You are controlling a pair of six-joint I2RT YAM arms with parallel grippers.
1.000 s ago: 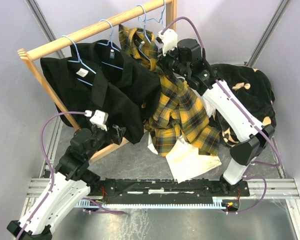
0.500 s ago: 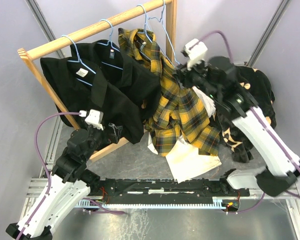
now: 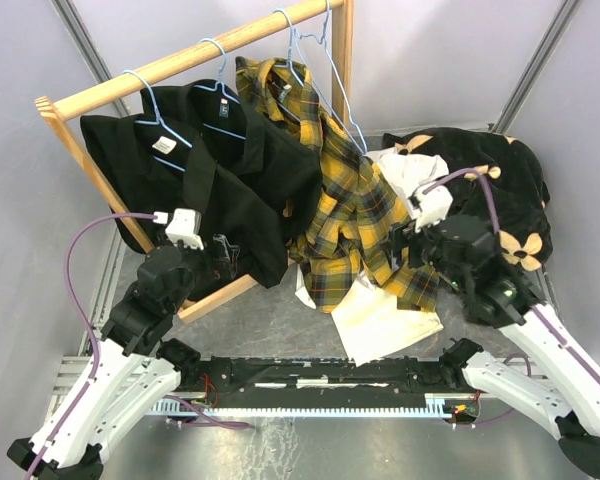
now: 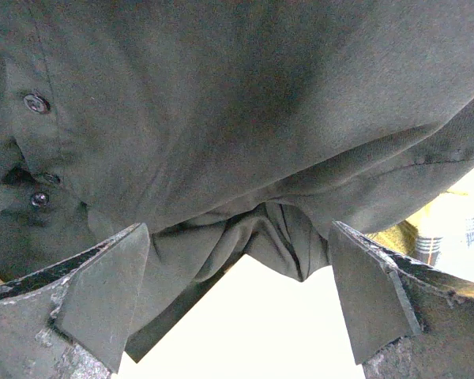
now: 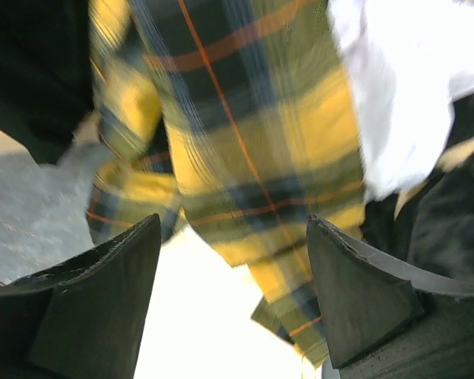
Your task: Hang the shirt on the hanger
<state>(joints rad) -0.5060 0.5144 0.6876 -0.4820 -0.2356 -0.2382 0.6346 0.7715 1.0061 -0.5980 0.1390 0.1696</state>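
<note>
The yellow-and-black plaid flannel shirt (image 3: pixel 355 215) is hanging from the thin light-blue wire hanger (image 3: pixel 292 50) on the wooden rail (image 3: pixel 180 65) — soft, light, probably slippery on wire. The right gripper (image 5: pixel 233 229) is gaping empty at its hem, and the left gripper (image 4: pixel 241 237) is gaping empty too. Collar or shoulder seam is looking best for pinching.

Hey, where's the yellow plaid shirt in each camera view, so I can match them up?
Top external: shirt hangs at the rail, centre.
Left wrist: only a yellow sliver at the right edge, probably it.
Right wrist: fills the upper middle, blurred.
Shared landmark: black shirt, left of it from above, filling the left wrist view, probably the dark patch top left in the right wrist view.
</note>
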